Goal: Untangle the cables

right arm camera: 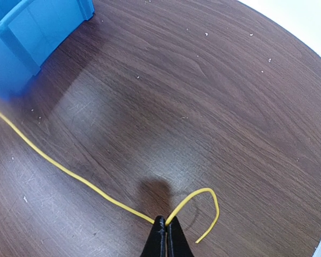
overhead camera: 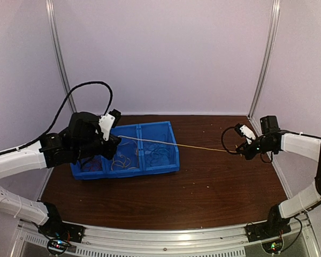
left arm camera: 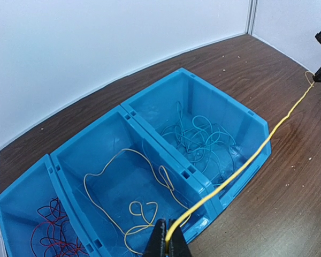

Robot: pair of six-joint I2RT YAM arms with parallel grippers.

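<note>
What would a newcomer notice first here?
The yellow cable stretched nearly straight above the table, pinched at one end by the left end effector over the blue bin and at the other by the right end effector. Next, the bin's three compartments: red wires, pale yellow wires, light blue wires, left to right.

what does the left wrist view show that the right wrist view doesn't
Only left wrist: inside the blue bin, red cables in one end compartment, loose yellow cables in the middle, light blue cables in the other end; the left hand shut on the taut yellow cable. Only right wrist: a clear look at that cable's free end hooking past the shut right hand. Both: the taut yellow cable, the right hand, some of the bin and the brown table.
</note>
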